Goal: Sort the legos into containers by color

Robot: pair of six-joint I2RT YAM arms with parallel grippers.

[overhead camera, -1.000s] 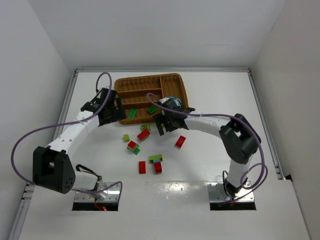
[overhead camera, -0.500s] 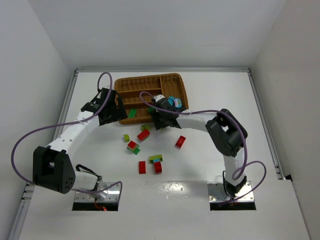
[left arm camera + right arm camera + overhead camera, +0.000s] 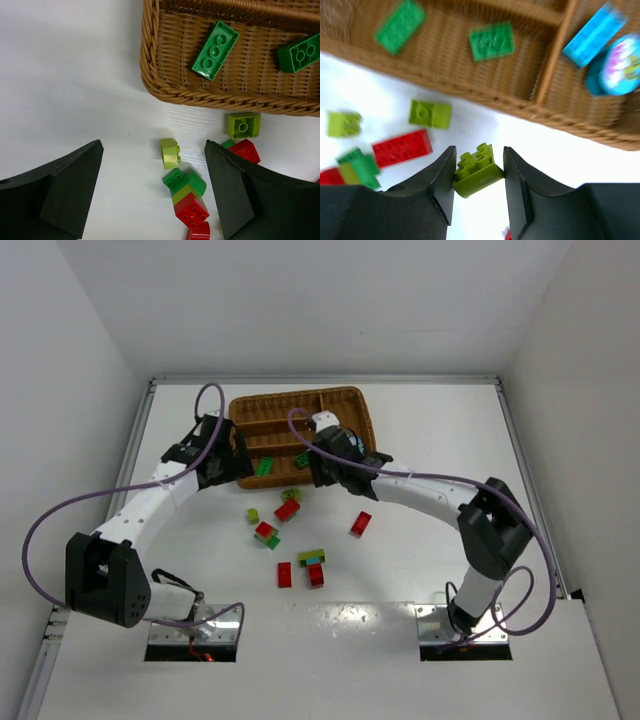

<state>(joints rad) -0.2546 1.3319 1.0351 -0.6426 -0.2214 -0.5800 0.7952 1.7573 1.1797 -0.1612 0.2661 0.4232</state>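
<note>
Table [image 3: 430, 430]: white, carries everything. Wicker tray [image 3: 352, 400] sits at the far middle, one rectangular piece with long slots and a cross slot at its right end.

Left arm [image 3: 150, 505] reaches to the tray's near left corner. Left pincer [image 3: 151, 147] is spread wide with nothing between the fingers, over bare table just near of the tray rim.

Right arm [image 3: 420, 490] stretches leftward along the tray's near edge. Right pincer [image 3: 479, 152] is pinching a yellow-green brick [image 3: 476, 170], a finger pressed on each side. The brick is over the table just near of the tray, in no slot. It is off the surface.

In the tray I see two green bricks [image 3: 492, 41] in the nearest long slot. A cyan brick [image 3: 594, 35] lies in the cross slot beside a round patterned object [image 3: 622, 65] I can't identify.

Loose legos [image 3: 288, 510] lie on the table near of the tray. Red, green and yellow-green ones cluster left of centre, with a lone red brick [image 3: 361, 523] to the right. Nearest the arm bases are two red ones beside a yellow-green and cyan stack [image 3: 312, 557].
</note>
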